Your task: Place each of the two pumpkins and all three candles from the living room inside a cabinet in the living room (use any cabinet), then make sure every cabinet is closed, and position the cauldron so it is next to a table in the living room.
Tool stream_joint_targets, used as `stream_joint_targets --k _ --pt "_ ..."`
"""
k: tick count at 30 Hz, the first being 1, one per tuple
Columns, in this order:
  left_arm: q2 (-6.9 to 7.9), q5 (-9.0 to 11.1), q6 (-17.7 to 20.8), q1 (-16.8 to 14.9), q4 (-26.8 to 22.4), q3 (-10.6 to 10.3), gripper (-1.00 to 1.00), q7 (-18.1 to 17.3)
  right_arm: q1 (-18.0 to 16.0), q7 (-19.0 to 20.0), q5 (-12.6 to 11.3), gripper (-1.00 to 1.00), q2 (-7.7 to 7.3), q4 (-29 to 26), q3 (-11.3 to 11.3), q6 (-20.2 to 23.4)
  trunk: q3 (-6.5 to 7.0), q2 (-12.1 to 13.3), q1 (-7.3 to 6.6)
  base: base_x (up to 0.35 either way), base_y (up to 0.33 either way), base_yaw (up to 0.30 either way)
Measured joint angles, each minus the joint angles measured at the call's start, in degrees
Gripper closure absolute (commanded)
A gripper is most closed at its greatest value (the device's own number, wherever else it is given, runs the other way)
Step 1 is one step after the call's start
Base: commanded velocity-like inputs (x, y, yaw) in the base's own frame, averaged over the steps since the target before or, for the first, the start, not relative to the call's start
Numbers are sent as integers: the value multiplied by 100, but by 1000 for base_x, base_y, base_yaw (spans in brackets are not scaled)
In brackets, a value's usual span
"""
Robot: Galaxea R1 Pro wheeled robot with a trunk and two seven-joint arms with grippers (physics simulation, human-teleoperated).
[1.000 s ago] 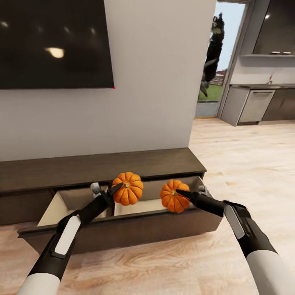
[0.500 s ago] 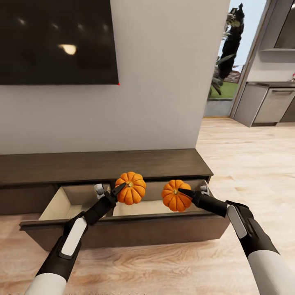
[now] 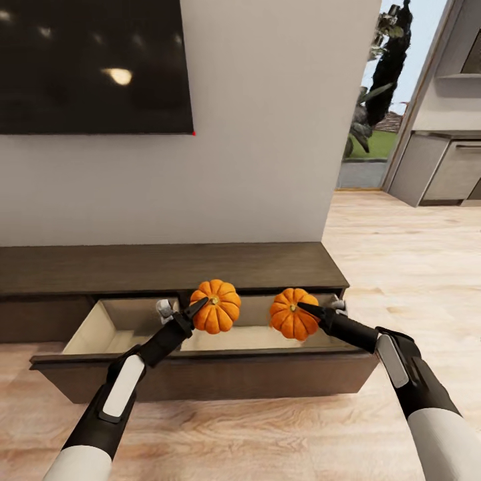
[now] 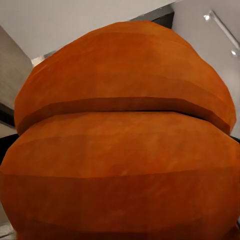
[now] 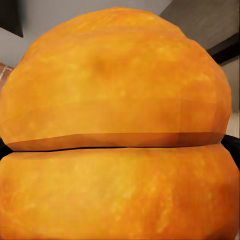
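1. Living room wall with a dark TV (image 3: 93,67) is looming over the long low cabinet (image 3: 167,267), and its wide drawer (image 3: 200,374) is hanging pulled out, pale inside showing.
2. Left gripper (image 3: 198,308) is pinching the left pumpkin (image 3: 215,306) over the drawer's middle; right gripper (image 3: 308,310) is pinching the right pumpkin (image 3: 294,313) over the drawer's right end.
3. Both pumpkins are filling the wrist views, (image 4: 120,130) and (image 5: 117,130).
4. Risk: those pinches are looking like they're sitting near the stems, so a pumpkin could be slipping or swinging on release.
5. Letting go this high, I'm guessing one could be bouncing off the front rim onto the floor.
6. Closing with an arm inside would be jamming it.
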Motion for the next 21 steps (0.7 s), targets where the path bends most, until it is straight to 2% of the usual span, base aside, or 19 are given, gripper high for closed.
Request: stream_joint_targets --k 4,11,16,18,19,20,21 --pt "-7 -16 -7 0 7 -2 100 6 1 163 13 100 -3 -1 -6 -7 0 0 0 130 -226 0" --pt "-8 -26 -8 0 27 0 100 127 1 157 27 100 26 174 -5 -67 -1 0 0 209 -238 0" --pt "-71 -22 -11 0 46 9 100 364 3 110 86 100 29 517 17 -110 -1 0 1 161 -46 0" --pt "-62 -23 -12 0 304 31 100 381 2 95 98 100 24 892 41 -123 -1 0 1 29 -3 0" --pt "-46 -111 -44 2 456 38 100 388 4 78 180 100 21 1011 52 -200 -2 1 2 15 -2 0" --pt "-30 -54 -23 1 592 56 100 383 1 58 83 100 22 1086 49 -188 -1 0 0 7 -1 0" --pt "-1 -56 -29 1 785 109 100 387 1 -22 85 100 23 1161 51 -225 -1 0 1 5 -1 0"
